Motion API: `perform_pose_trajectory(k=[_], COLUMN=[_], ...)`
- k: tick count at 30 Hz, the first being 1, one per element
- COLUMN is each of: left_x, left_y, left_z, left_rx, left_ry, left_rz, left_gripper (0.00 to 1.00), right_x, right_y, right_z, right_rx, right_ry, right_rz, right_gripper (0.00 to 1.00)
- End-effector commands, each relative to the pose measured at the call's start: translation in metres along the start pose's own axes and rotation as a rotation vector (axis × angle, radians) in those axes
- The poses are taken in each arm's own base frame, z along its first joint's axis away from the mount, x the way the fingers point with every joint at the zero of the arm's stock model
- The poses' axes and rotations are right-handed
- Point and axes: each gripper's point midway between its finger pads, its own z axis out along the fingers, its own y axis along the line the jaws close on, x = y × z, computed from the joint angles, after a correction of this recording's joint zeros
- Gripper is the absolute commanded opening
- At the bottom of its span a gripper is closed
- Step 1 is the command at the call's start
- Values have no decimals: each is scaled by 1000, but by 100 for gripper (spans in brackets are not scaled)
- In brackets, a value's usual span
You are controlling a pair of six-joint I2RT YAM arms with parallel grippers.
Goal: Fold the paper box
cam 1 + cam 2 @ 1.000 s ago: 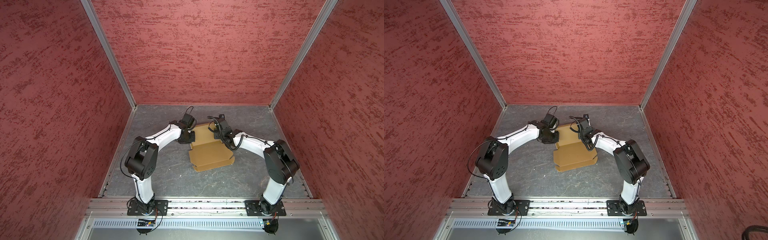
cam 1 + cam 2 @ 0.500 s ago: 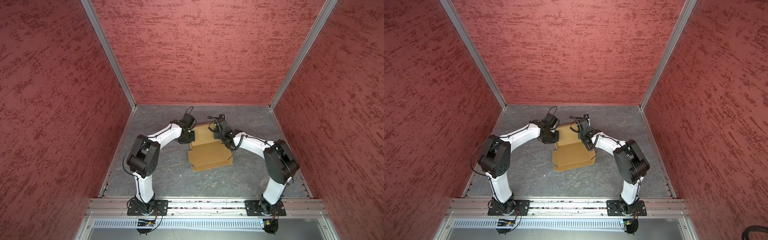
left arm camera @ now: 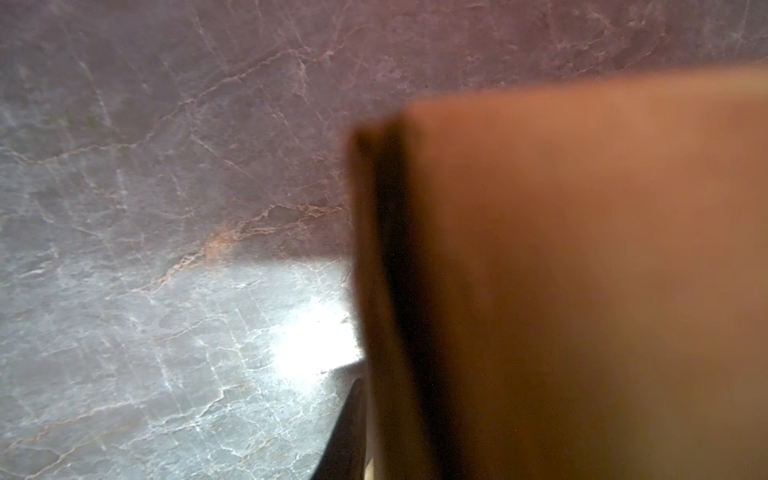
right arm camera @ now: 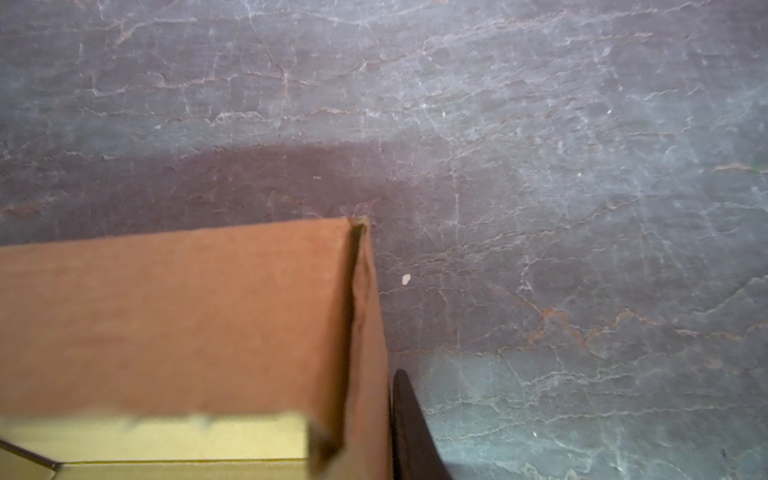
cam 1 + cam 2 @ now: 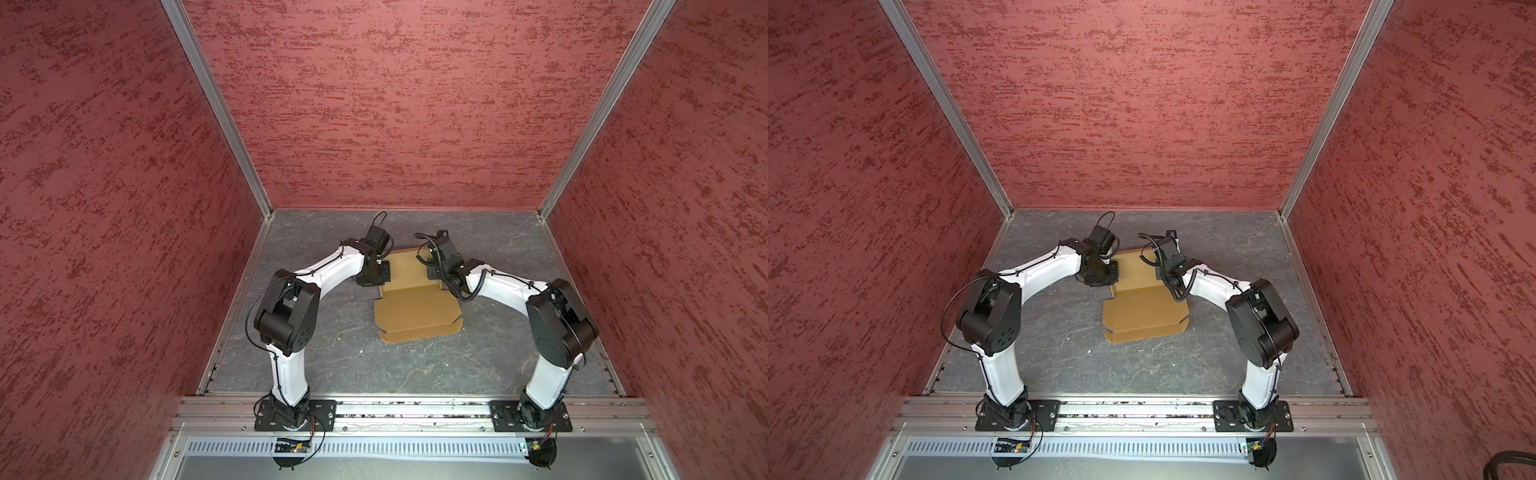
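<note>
Since a second ago, the near end of the paper box (image 5: 415,309) has slid slightly to the left and the left arm's elbow sits a touch farther from the rail; the right arm looks much as it was.

On the left, the left gripper (image 5: 375,279) is low against the left edge of the cardboard's far half. Its wrist camera shows one dark finger (image 3: 347,432) just beside the outside of a raised side wall of the box (image 3: 582,291), which is blurred and very close. The other finger is hidden, so I cannot tell whether this claw is clenched on the wall or released.

In both top views the box (image 5: 1144,309) sits in the middle of the grey marbled table (image 5: 332,357), between the two grippers, with a narrow flap along its near edge.

On the right, the right gripper (image 5: 437,272) meets the far right edge. Its wrist view shows a dark finger (image 4: 411,428) touching the outer face of the box wall (image 4: 187,324); its partner is out of sight, so its grip I cannot tell.
</note>
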Motion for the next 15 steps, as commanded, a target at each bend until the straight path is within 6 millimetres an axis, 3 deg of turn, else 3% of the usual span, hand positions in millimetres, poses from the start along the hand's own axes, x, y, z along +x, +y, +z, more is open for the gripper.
perform_pose_trajectory(k=[1,8,15], left_x=[-4,-7,-14], left_y=[4,13,17], left_z=[-5,-2,1], left_rx=[-11,-45,-66], left_ry=[2,8,-9], left_rz=[-11,-9,-2], left_gripper=[17,27,30], right_x=[-3,7,14], right_y=[4,11,13], right_z=[5,14,20], right_rx=[-19,-43,-45], right_ry=[22,73,108], right_rz=[18,15,1], right_gripper=[12,12,11])
